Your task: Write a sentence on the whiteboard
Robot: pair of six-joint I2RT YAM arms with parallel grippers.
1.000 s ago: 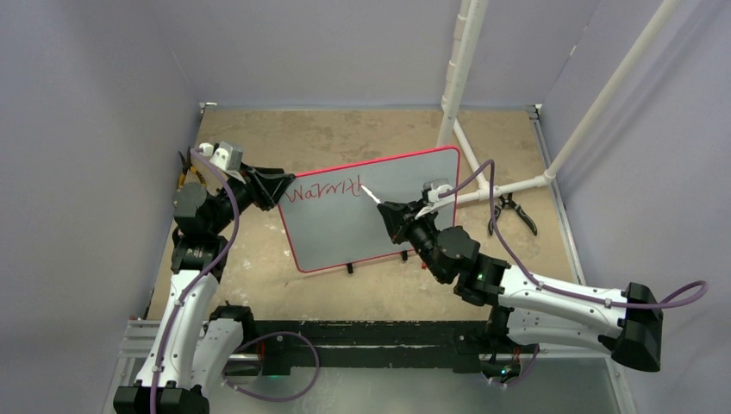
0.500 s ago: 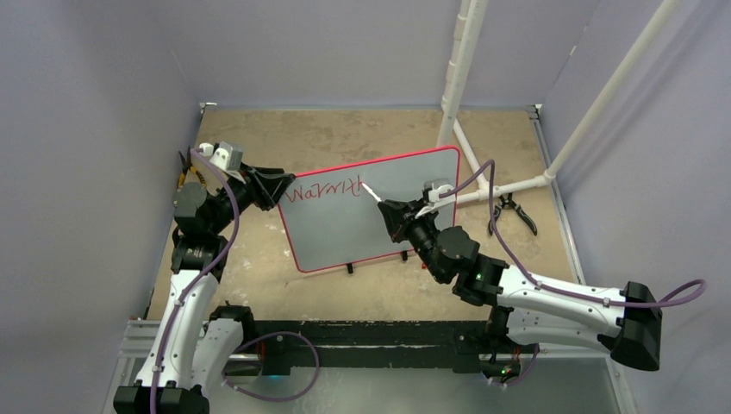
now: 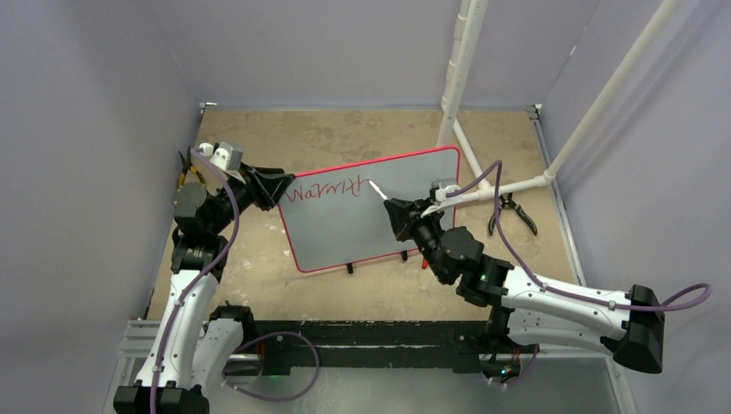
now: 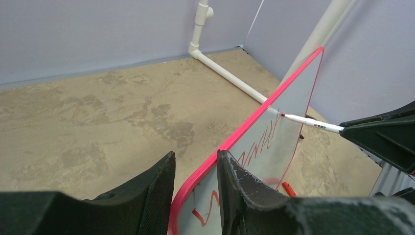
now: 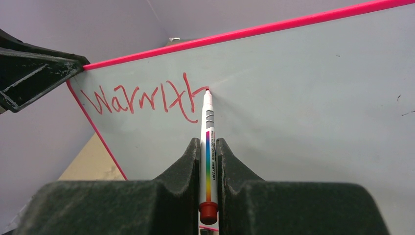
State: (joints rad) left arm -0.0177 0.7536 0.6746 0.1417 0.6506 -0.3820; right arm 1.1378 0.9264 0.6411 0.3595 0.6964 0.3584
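The whiteboard has a red rim and stands tilted on two black feet mid-table. My left gripper is shut on its upper left corner; in the left wrist view the red rim runs between the fingers. My right gripper is shut on a white marker with a rainbow stripe. The marker's red tip touches the board at the end of the sentence. The red lettering reads roughly "Warmt" in a single line; it also shows in the top view.
White PVC pipes rise behind the board on the right. Black pliers lie right of the board. Orange-handled pliers lie by the left arm. A red marker cap lies on the table under the board. Walls enclose the table.
The marker tip has moved a little right and up along the board, lengthening the last letter's stroke. The right arm shifted right with it. The left gripper and board held still.
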